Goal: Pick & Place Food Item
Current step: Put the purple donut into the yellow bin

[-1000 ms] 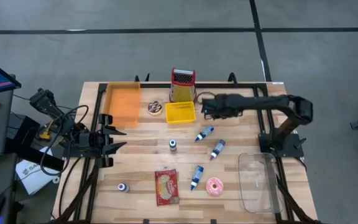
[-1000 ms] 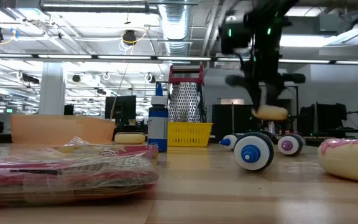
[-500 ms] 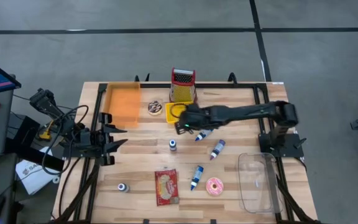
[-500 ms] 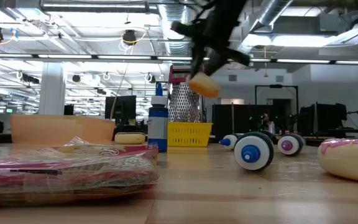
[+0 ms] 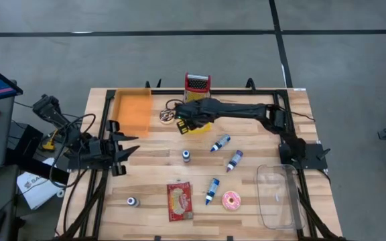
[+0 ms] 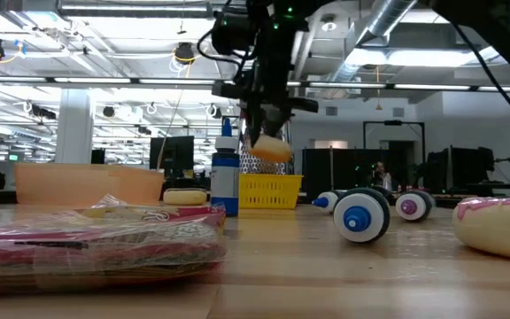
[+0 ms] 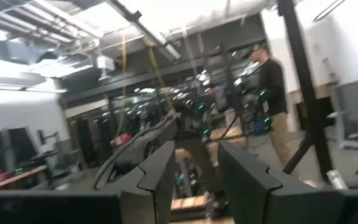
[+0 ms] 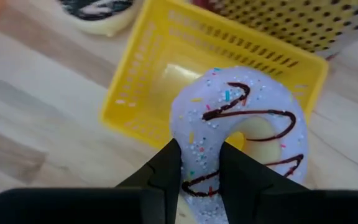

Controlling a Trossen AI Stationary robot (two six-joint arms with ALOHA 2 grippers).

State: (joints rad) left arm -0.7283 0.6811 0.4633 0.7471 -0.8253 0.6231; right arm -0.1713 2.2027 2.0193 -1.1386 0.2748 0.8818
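My right gripper (image 5: 182,121) is shut on a doughnut (image 8: 241,124) with pale lilac icing, sprinkles and a chocolate drizzle. It hangs above the left part of the yellow basket (image 8: 143,81), which stands in front of the metal grater (image 5: 197,90). The low view shows the doughnut (image 6: 271,148) a little above the basket (image 6: 270,190). My left gripper (image 5: 129,148) waits open at the table's left edge, raised above it, with nothing between its fingers (image 7: 160,180). My right gripper pinches the doughnut's ring (image 8: 199,163) between its two fingers, on the part nearest the wrist. The fingers come steeply from above, slanting toward the table's left. The doughnut hangs below them, tilted and clear of the basket, its iced face toward the wrist camera.
A chocolate-iced doughnut (image 5: 167,116) lies left of the basket, next to an orange tray (image 5: 134,110). Several blue-capped bottles (image 5: 220,143), a red packet (image 5: 179,200) and a pink doughnut (image 5: 231,200) lie nearer the front. A clear container (image 5: 279,195) sits at the front right.
My right gripper has carried the doughnut toward the table's left edge, from right of the basket to above its left part, rolling its wrist on the way. The doughnut has stayed lifted clear.
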